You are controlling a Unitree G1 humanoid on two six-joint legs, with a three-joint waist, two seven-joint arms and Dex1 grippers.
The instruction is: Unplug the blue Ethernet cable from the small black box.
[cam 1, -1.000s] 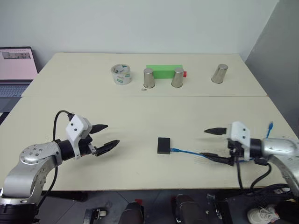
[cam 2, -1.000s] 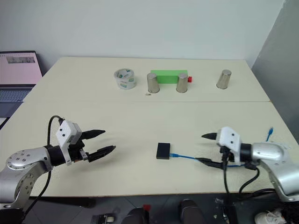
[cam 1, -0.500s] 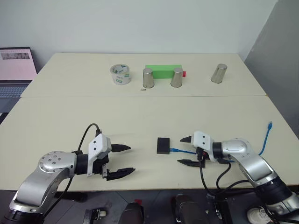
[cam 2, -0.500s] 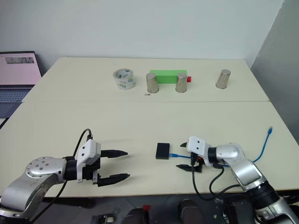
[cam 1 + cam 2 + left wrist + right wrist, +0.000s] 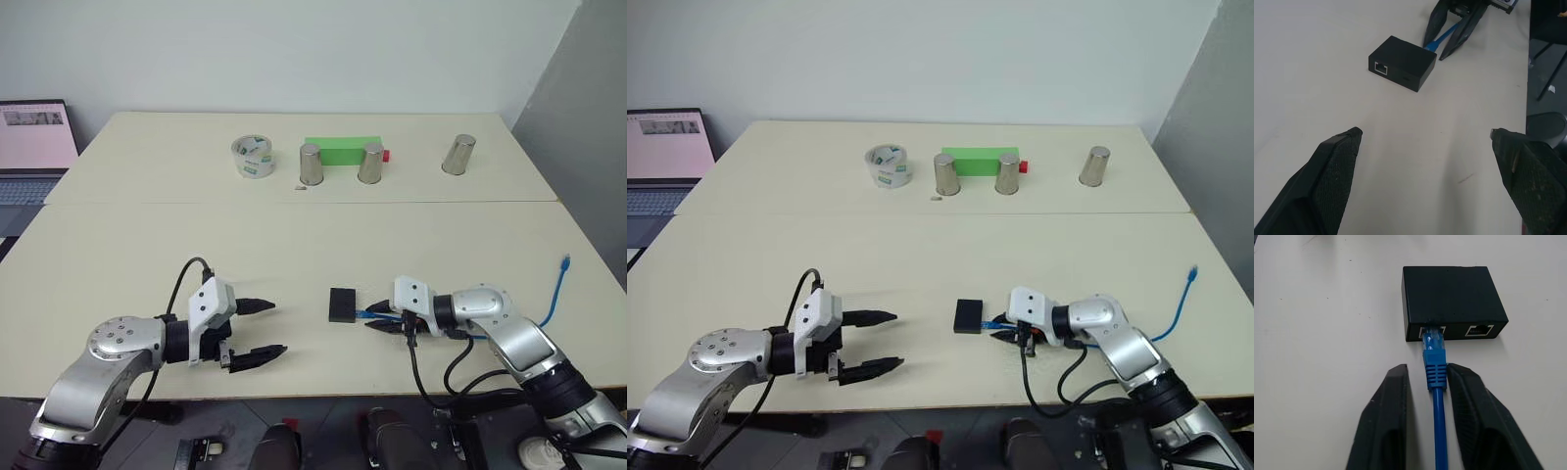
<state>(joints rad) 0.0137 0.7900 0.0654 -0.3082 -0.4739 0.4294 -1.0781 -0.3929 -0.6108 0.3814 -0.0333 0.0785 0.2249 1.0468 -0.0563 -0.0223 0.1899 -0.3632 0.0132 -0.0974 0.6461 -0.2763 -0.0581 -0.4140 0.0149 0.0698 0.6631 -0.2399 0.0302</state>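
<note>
The small black box lies flat near the table's front edge. The blue Ethernet cable is plugged into one of three ports on the box. It runs off to the right, and its free end lies near the table's right edge. My right gripper is just right of the box, closing on the blue Ethernet cable at the boot behind the plug, one finger on each side. My left gripper hovers open a short way left of the box, pointing at it with nothing between its fingers.
Along the back stand a tape roll, a green block and three steel cups. A laptop sits at the far left. Both arms are close to the table's front edge.
Both grippers came in toward the box from the sides. The right gripper, open before, is closing around the cable behind the plug. The left gripper stays open.
</note>
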